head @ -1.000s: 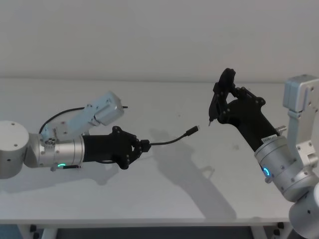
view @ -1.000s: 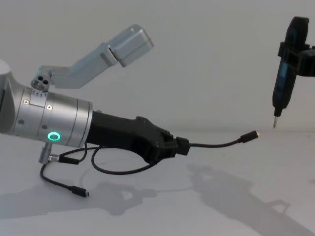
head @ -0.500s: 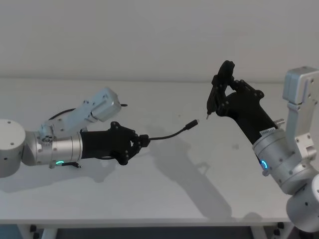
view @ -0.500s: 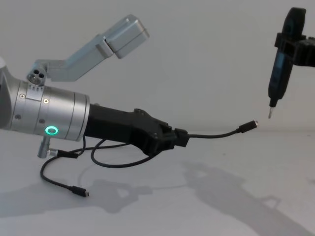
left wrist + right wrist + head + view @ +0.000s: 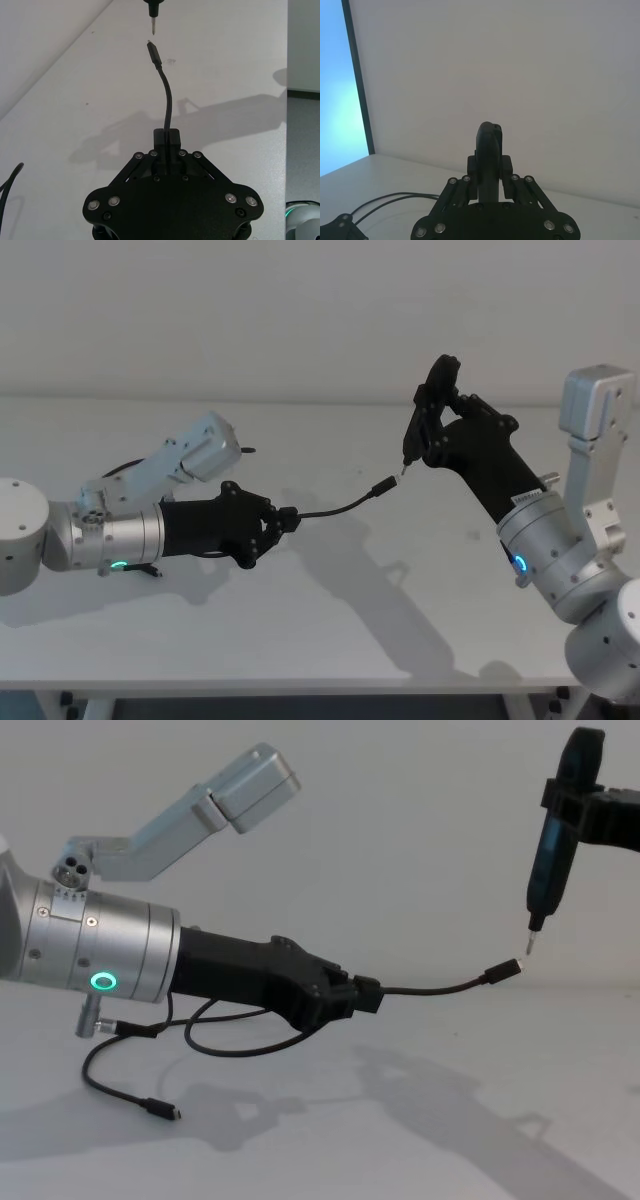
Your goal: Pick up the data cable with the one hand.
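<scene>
My left gripper (image 5: 285, 520) (image 5: 365, 995) (image 5: 167, 137) is shut on the data cable (image 5: 338, 508) (image 5: 440, 988) (image 5: 167, 97) and holds it above the table. The cable's free plug (image 5: 385, 486) (image 5: 505, 968) (image 5: 153, 51) sticks out to the right. The rest loops under the arm, and its other plug (image 5: 163, 1111) lies on the table. My right gripper (image 5: 432, 430) (image 5: 490, 167) is shut on a slim black pointed tool (image 5: 424, 420) (image 5: 553, 850) (image 5: 489, 150). The tool's tip (image 5: 403, 470) (image 5: 530, 944) hangs just above the free plug.
A white table (image 5: 330, 630) runs to a pale wall. A short black lead (image 5: 125, 1030) hangs from the left arm's silver wrist. The left arm's silver link (image 5: 200, 815) rises behind it. The table's front edge is close below both arms.
The right arm has carried the tool leftward toward the cable's free plug, closing the gap. My left gripper still holds the cable, now slightly farther left and back.
</scene>
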